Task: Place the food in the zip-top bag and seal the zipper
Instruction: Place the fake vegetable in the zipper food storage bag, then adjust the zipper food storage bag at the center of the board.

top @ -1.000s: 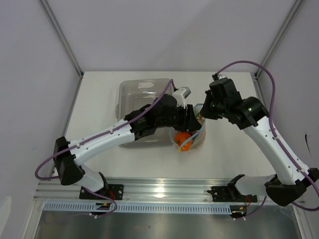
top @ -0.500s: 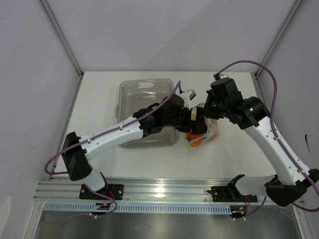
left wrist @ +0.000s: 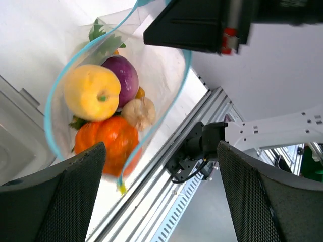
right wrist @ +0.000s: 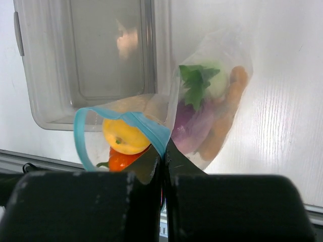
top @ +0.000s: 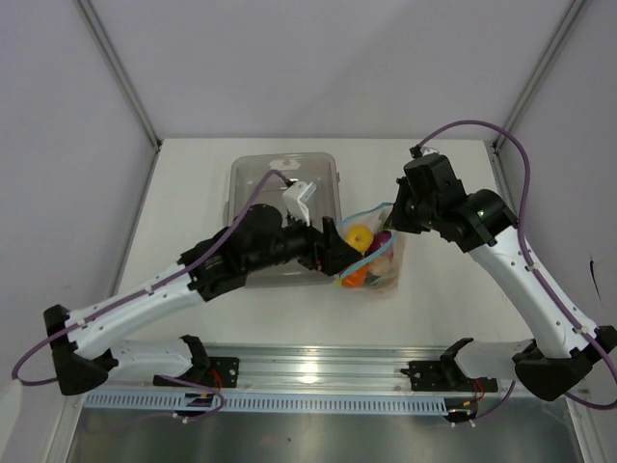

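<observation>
The zip-top bag (top: 384,262) lies right of the tray with its mouth held open. My right gripper (top: 390,222) is shut on the mouth edge, pinching the light blue zipper (right wrist: 146,127) between its fingertips (right wrist: 164,156). Inside the bag are a yellow apple (left wrist: 92,92), a purple onion (left wrist: 123,75), an orange tomato (left wrist: 108,141), a white bulb (left wrist: 140,112) and a green sprig (right wrist: 196,83). My left gripper (top: 333,253) is open and empty, just left of the bag's mouth, its fingers (left wrist: 65,201) wide apart and facing into the mouth.
A rigid clear grey tray (top: 280,178) stands left of the bag, under my left arm, and looks empty in the right wrist view (right wrist: 101,60). An aluminium rail (top: 308,367) runs along the table's near edge. Frame posts stand at the back corners.
My left gripper has drawn back to the left, out from over the bag's mouth. The bag has shifted and the apple now shows in the open mouth. The right gripper keeps its pinch.
</observation>
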Available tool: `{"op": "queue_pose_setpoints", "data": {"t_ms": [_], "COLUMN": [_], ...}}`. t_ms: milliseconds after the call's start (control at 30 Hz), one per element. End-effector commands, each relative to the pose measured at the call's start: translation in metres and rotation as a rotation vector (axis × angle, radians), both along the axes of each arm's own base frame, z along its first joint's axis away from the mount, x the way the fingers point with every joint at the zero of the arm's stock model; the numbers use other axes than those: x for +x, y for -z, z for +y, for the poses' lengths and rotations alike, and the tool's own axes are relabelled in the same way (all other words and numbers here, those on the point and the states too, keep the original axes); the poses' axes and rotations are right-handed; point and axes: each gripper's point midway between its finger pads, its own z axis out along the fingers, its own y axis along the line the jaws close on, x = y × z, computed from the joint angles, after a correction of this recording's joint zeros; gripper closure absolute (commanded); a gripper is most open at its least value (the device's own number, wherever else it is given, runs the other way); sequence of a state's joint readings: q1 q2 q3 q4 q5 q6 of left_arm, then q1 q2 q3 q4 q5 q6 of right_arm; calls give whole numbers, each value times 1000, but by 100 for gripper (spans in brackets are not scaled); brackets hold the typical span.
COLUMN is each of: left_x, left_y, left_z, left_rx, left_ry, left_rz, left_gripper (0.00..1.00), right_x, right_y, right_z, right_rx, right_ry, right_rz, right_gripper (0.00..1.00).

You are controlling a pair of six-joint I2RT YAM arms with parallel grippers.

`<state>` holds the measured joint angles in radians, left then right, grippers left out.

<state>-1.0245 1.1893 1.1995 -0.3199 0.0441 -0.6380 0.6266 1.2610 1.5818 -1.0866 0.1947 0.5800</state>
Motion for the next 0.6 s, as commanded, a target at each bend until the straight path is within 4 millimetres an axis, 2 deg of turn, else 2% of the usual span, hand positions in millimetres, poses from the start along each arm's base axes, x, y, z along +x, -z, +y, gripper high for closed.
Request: {"op": "queue_pose_setpoints", "data": {"t_ms": [0,67,100,200,233,300,333,400,533,567], "left_x": [-9,-13,-17,-21,-20,-9,-4,8,32,37], "left_y": [-35,-17,-22,3,17,17,24,17,44,56], "left_z": [21,31,38,44,47,52,50,50,43,41], "left_rx": [-112,-90,-109,-72,-46,-23,8,45,187,213], "left_ry": [6,13,11,16,-2,-71,-89,-132,-156,-154], "left_rz": [-171,-189,-206,-198,-170,-161,-146,-148,-114,-98], "left_gripper": [8,12,13,15,16,18,18,19,26,29], "right_x": [4,3,3,2,1,1,0,-1,-5,-6], "right_y": [-16,-15,-16,-17,-18,-18,-16,-13,-14,-15], "right_z": [2,2,2,3,4,6,6,7,4,4], "right_rx": [41,46,50,56,64,70,74,68,63,66], "right_ry": [3,1,0,-1,-5,-14,-19,-26,-36,-37], "right_rz": [-71,-69,-69,-72,-74,-75,-69,-61,-65,-67], "right_gripper": [100,100,100,100,100,100,100,100,100,100]}}
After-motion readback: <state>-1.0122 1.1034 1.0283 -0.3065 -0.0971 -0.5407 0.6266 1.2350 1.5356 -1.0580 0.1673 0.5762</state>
